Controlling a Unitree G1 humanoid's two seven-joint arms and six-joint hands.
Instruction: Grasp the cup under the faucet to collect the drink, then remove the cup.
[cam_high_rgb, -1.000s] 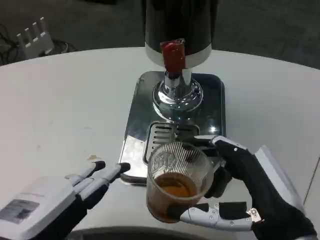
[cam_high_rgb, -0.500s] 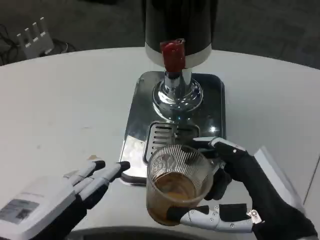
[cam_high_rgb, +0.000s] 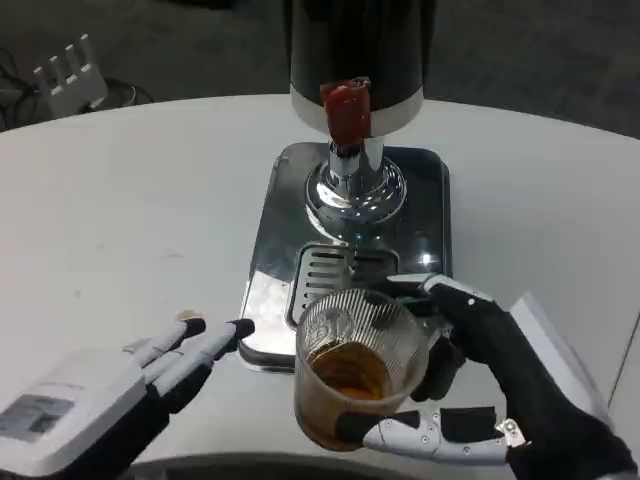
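Ribbed clear cup (cam_high_rgb: 355, 350) of amber drink (cam_high_rgb: 347, 375); red faucet handle (cam_high_rgb: 346, 110); white table (cam_high_rgb: 130, 210).

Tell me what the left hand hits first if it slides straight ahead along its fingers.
The left hand points up and to the right, so its fingertips would likely meet the glass cup held by the right hand first, though depth is unclear.

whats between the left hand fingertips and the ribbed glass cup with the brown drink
In the head view, the near-left corner of the shiny metal drip tray and some bare white table separate the left hand from the clear ribbed glass cup, held by the right hand.
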